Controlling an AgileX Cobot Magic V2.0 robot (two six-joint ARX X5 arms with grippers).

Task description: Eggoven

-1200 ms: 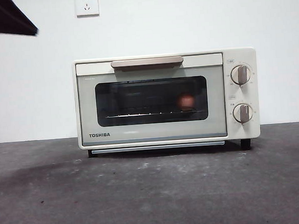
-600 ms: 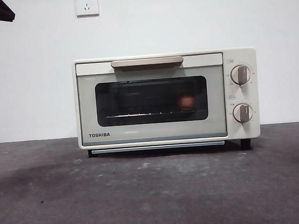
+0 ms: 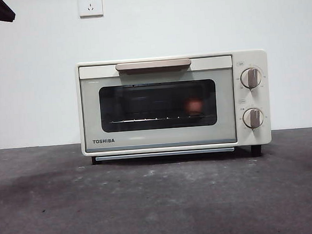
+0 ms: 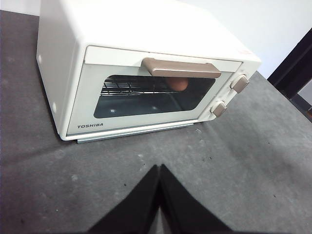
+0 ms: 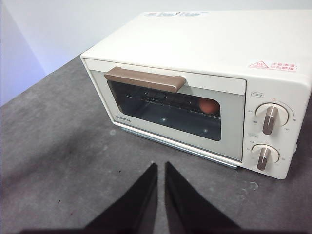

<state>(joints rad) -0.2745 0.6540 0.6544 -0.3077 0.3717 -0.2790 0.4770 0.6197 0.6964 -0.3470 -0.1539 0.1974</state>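
Worktop (image 3: 162, 202) of dark grey, mottled and scuffed with pale flecks, meets a plain white wall (image 3: 30, 77) bearing a socket (image 3: 90, 4) high up. Oven (image 3: 174, 102) stands on it near the wall, door closed. Egg (image 3: 194, 106) lies inside on the rack (image 3: 145, 119), toward the knob side, dim behind the glass. Left pincer (image 4: 159, 170) hangs over the bare worktop before the oven, jaws pressed together. Right pincer (image 5: 161, 168) likewise, jaws nearly touching, a thin gap between.
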